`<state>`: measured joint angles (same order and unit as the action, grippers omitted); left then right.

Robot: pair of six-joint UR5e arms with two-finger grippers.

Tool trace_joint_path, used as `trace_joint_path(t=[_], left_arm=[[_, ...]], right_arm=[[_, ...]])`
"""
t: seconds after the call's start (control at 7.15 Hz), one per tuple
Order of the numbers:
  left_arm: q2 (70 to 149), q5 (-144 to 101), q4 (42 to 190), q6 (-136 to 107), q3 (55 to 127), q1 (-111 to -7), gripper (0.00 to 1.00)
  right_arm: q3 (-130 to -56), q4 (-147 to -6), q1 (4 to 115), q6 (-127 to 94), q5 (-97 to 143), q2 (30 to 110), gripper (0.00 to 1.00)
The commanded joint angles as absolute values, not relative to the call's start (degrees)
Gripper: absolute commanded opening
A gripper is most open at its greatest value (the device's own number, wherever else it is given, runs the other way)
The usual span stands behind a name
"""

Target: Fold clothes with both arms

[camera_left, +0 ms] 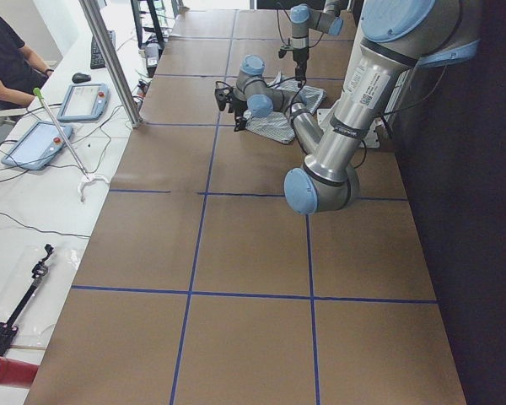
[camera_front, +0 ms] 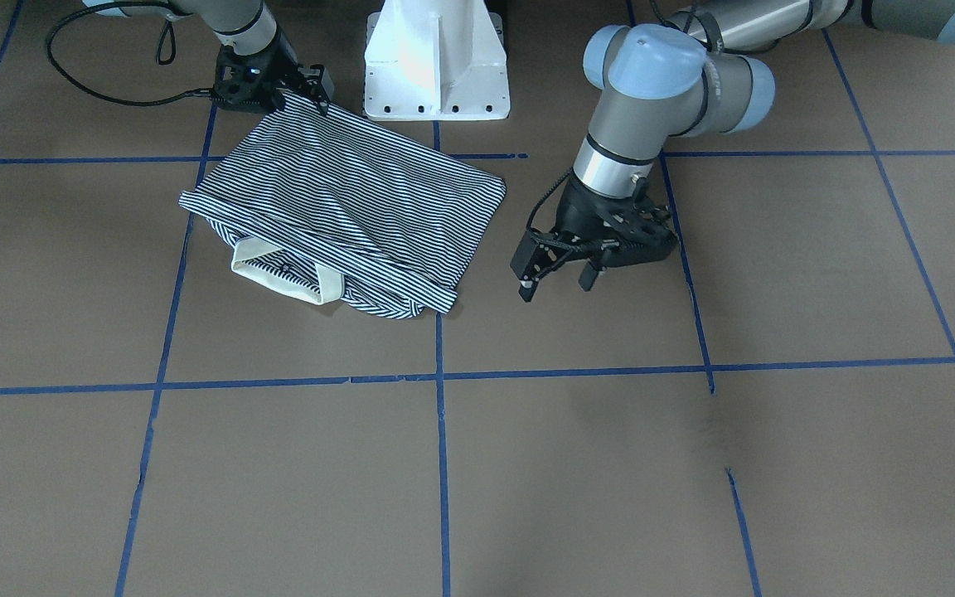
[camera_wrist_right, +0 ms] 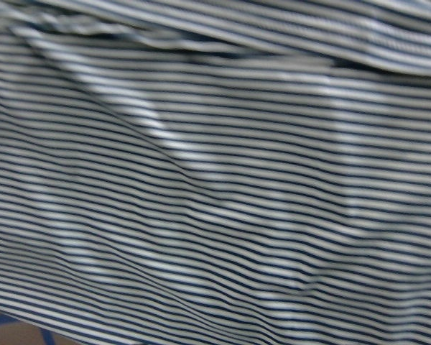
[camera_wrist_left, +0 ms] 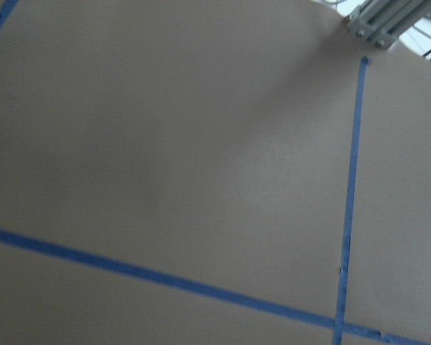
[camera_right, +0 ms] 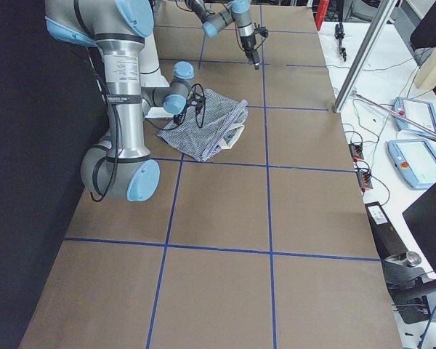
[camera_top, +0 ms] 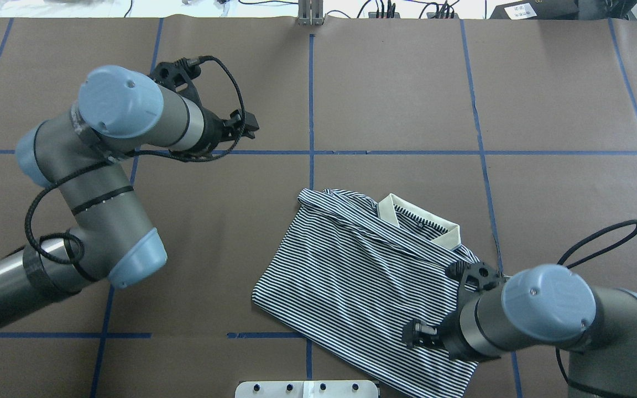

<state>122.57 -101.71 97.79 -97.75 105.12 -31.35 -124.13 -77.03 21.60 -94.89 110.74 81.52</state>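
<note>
Above polo shirt [camera_front: 336, 199], right end effector [camera_front: 312, 89]; left arm label [camera_left: 365, 94] illegible.

A polo shirt [camera_front: 345, 199] of soft, matt striped cloth, with a smooth cream collar [camera_front: 324, 286]. Under it, the table [camera_front: 693, 464] is matt brown paper crossed by blue tape [camera_front: 442, 464]. Beside the shirt, the left arm [camera_front: 618, 124] is smooth grey metal with satin blue caps.
</note>
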Motion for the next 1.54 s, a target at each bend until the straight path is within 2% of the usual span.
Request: trace_joint_path(t=[0.0, 0.56, 1.12, 1.26, 1.4], left_arm=[[122.7, -94.9, 87.1, -112.6, 109.2, -20.4, 1.00], [124.6, -91.6, 86.5, -120.7, 102.1, -14.5, 1.00], [123.9, -91.6, 86.7, -119.9, 102.2, -13.4, 0.95], [123.8, -91.6, 86.7, -119.9, 102.0, -13.4, 0.89], [123.8, -91.6, 87.4, -119.9, 102.0, -13.4, 0.76]], right_arm=[[-123.7, -77.1, 30.9, -90.9, 111.4, 77.0, 1.00], [-122.3, -77.0, 34.4, -88.8, 112.3, 74.6, 1.00], [-122.3, -77.1, 34.5, -88.9, 112.3, 74.6, 1.00], [-122.3, -77.1, 34.5, -88.9, 112.3, 74.6, 1.00], [-122.4, -77.1, 34.5, -89.0, 112.3, 74.6, 1.00]])
